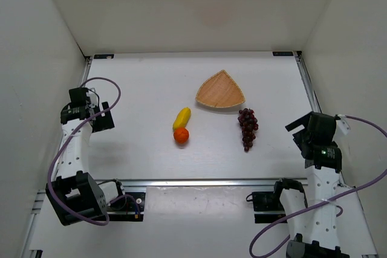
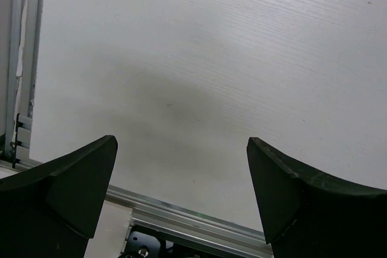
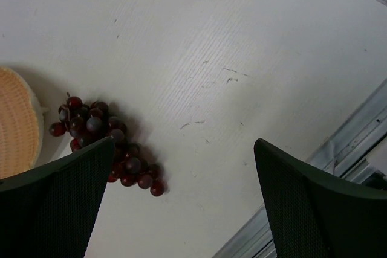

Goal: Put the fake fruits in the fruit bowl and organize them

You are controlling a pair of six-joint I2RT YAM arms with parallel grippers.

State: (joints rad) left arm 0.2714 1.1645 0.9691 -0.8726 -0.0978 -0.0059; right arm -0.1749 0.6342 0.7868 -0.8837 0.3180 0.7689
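Right now we keep both grippers spread wide, holding nothing. Our left gripper (image 2: pixel 181 149) hangs over the white table (image 2: pixel 242 58). Our right gripper (image 3: pixel 184 149) has the grapes (image 3: pixel 91 126) at the lower left of its view. From above, the wooden bowl (image 1: pixel 221 90) sits just above centre. The grapes lie just below its right corner, the mango (image 1: pixel 181 118) lower left of it, and the orange (image 1: pixel 181 136) touches the mango's lower end.

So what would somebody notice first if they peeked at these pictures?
The bright orange touching the yellow mango in the middle pops first. To their right lie dark grapes, and farther back sits the empty wooden bowl.
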